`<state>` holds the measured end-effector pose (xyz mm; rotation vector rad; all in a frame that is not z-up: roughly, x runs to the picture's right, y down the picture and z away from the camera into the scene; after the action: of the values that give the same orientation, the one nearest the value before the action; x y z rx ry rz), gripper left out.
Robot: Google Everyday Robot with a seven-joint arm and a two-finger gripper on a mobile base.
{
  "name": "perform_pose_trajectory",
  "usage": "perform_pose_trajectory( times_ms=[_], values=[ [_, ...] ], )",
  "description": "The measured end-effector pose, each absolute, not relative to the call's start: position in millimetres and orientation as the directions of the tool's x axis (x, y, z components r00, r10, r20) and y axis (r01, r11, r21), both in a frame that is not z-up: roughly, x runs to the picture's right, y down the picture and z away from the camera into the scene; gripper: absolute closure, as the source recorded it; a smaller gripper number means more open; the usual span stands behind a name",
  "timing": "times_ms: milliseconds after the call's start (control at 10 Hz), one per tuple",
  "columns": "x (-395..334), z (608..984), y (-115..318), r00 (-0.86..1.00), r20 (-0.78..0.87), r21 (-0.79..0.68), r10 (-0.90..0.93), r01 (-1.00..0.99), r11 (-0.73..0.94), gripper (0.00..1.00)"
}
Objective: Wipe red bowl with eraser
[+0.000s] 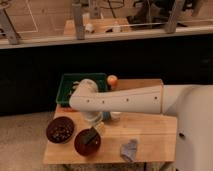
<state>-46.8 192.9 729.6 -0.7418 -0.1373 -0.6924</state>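
My base (194,131) stands at the right, a broad white body reaching from mid-height to the lower edge of the view. From it my arm (127,100) stretches out to the left, its long pale upper link lying almost level with only a slight tilt. The link ends in a rounded elbow (85,98), where the arm bends sharply downward. Below the bend a short, thick wrist (94,118) points down and a little toward the near side. My tool (91,136) hangs straight under that wrist, dark against the pale links, low over the surface (150,131) and well away from my base.
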Motion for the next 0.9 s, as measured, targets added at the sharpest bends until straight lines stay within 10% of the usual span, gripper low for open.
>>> perform_pose_trajectory(
  times_ms=[900],
  values=[
    [-70.2, 706.8, 224.8, 0.722, 0.428, -0.539, -0.544, 0.687, 0.488, 1.0]
  ],
)
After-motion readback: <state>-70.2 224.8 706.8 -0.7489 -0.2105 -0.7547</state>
